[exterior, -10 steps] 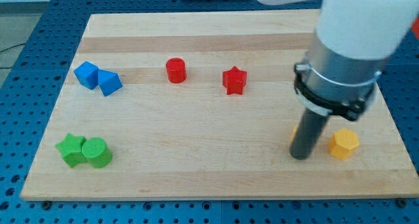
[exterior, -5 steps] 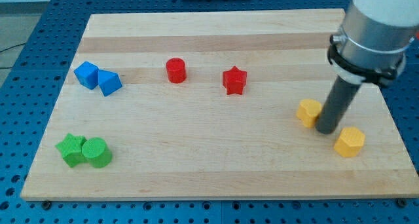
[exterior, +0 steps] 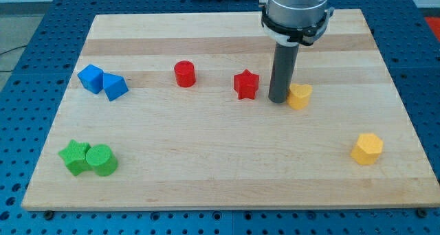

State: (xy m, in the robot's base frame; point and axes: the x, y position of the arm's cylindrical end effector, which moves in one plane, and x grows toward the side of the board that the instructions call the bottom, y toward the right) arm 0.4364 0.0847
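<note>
**Bright, even overhead light, sharp frame**

You get a well-lit, evenly exposed view with no dim corners. Light looks diffuse and from above: shadows are short, soft and tucked close under each block, e.g. the red cylinder point(exterior: 184, 74) and the yellow hexagon block point(exterior: 367, 148). The rod casts only a faint smudge at my tip point(exterior: 278, 99). You see a mild sheen on the wooden board point(exterior: 220, 166), no blown glare. The metal collar on the arm point(exterior: 295, 15) shows small highlights. Focus is crisp across near and far edges; block outlines are clean, no motion blur. Board edges run straight apart from perspective, with no visible bending at the frame borders.
</note>
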